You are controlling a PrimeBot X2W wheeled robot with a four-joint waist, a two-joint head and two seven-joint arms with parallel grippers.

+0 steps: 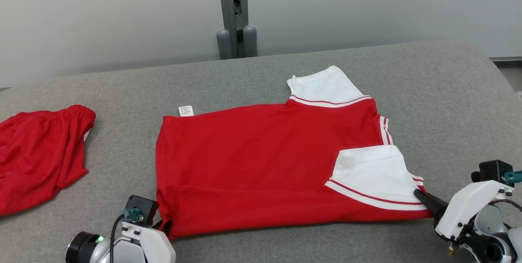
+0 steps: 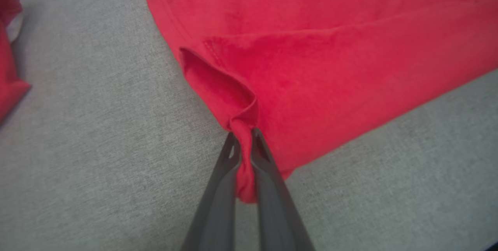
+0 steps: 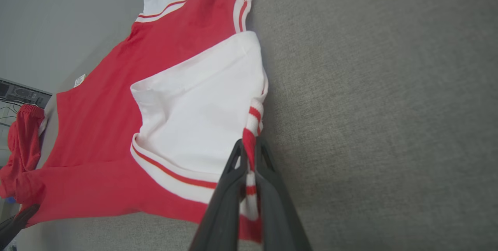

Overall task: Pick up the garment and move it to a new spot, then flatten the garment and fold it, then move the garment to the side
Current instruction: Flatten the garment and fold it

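Shirt (image 1: 253, 161) flat, sleeve (image 1: 371, 173) folded in; left gripper (image 2: 242, 136) pinches its hem (image 2: 243, 120), right gripper (image 3: 249, 146) its striped trim (image 3: 253, 120); folding and moving aside remain.

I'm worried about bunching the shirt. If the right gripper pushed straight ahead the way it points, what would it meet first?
The right gripper, shut on the shirt at its striped trim, would first push into the folded white sleeve ahead, likely crumpling it; its height over the cloth is unclear.

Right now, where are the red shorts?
In the head view the red shorts lie at the left edge on the grey surface, apart from the red-and-white shirt at the centre.
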